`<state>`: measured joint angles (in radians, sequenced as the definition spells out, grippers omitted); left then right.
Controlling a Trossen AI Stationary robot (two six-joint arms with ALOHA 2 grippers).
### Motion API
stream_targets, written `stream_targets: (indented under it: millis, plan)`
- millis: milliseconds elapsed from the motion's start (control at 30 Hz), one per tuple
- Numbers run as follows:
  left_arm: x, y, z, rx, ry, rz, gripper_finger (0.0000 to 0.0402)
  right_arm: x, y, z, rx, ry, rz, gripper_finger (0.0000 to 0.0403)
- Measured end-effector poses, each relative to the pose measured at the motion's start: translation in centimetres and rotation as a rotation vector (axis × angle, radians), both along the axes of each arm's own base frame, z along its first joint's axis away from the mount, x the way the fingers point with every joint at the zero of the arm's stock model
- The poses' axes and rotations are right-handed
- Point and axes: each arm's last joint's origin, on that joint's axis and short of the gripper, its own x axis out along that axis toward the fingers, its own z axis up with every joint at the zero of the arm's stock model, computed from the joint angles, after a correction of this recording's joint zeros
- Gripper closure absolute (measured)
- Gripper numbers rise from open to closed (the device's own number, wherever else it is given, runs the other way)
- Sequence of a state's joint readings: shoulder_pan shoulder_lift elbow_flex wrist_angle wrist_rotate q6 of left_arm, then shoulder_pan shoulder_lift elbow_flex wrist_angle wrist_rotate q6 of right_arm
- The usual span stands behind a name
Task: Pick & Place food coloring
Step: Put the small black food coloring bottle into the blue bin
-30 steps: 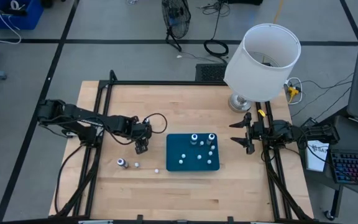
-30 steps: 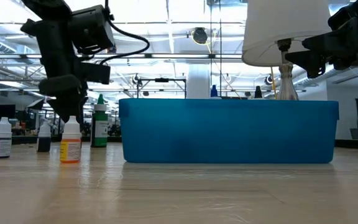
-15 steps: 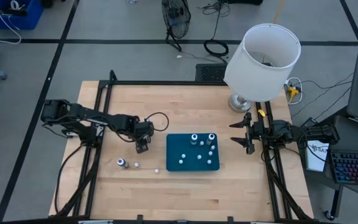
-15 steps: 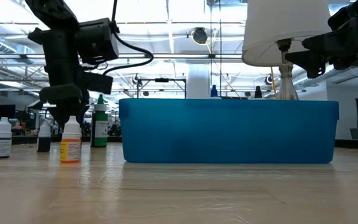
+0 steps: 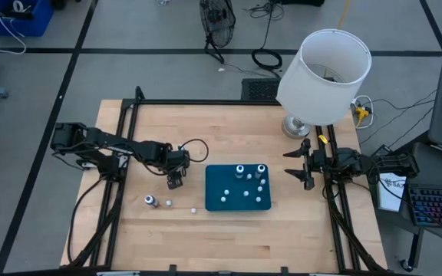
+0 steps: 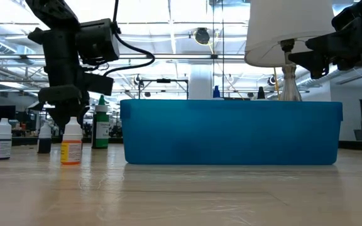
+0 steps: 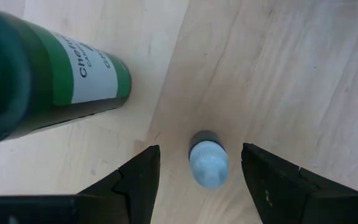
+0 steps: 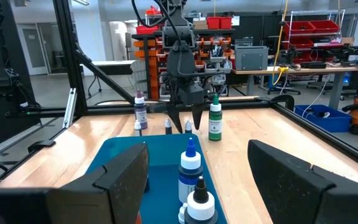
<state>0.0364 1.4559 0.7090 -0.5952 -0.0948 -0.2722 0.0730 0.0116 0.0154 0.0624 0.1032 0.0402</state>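
Left gripper (image 7: 197,180) hung spread wide over a small pale-capped food coloring bottle (image 7: 208,163), not gripping it yet. Risk as I saw it: the green bottle (image 7: 42,78) stood close, so one finger could knock it on descent. Right gripper (image 5: 304,164) waited open beside the teal tray (image 5: 215,201).

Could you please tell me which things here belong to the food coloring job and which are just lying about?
Job: loose food coloring bottles; green bottle; small bottle between the open left gripper fingers; blue tray; right gripper, waiting.

Lying about: lamp; keyboard.
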Motion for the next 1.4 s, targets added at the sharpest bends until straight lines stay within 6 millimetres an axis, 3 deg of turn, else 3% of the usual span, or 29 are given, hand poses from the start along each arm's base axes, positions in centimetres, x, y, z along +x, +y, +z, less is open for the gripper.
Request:
stream_targets:
  millis: [567,700,967,1100,1300,1400]
  plan:
    - [0.0,0.0,0.0,-0.001,-0.001,0.003,0.0178,0.0,0.0,0.0,0.000,0.000,0.000,0.0140]
    - [0.0,0.0,0.0,-0.001,-0.001,0.003,0.0215,0.0,0.0,0.0,0.000,0.000,0.000,0.0140]
    - [0.0,0.0,0.0,-0.002,-0.003,-0.004,0.0334,0.0,0.0,0.0,0.000,-0.001,0.000,0.0140]
    - [0.0,-0.3,0.2,-0.046,-0.013,-0.031,0.0334,0.0,0.0,0.0,0.000,-0.001,0.000,0.0140]
    - [0.9,-2.1,2.1,-0.067,-0.077,-0.100,0.0334,0.0,0.0,0.0,0.000,-0.001,0.000,0.0140]
    - [2.1,-3.3,4.2,-0.069,-0.134,-0.149,0.0334,0.0,0.0,0.0,0.000,-0.001,0.000,0.0140]
